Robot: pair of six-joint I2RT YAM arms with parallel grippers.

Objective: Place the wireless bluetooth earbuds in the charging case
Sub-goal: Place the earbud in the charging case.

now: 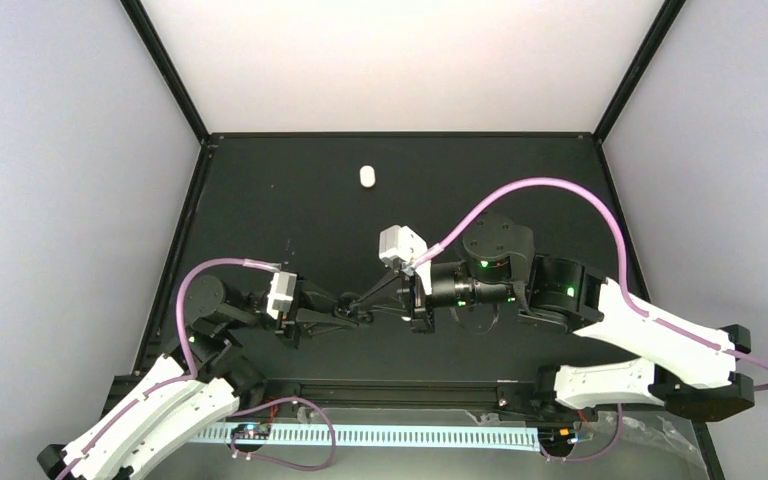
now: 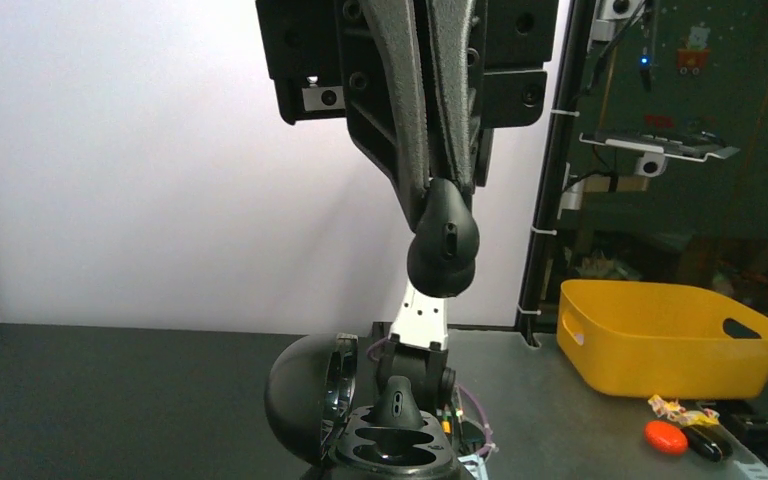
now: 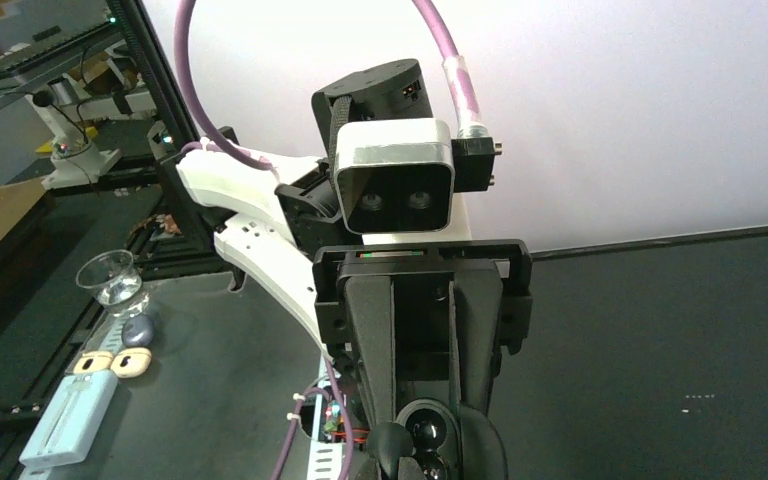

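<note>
Fingers of right claw pressed together near open charging case; cannot tell for left claw

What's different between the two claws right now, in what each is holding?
The right gripper pinches a tiny black earbud; the left gripper clamps the much larger open charging case. The left gripper reaches in from the left, the right gripper from the right. The right is shut, both meeting over the table.

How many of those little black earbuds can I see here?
2. One black earbud is pinched in the right end effector; a second black earbud sits in the open charging case just below. Others may be hidden.
</note>
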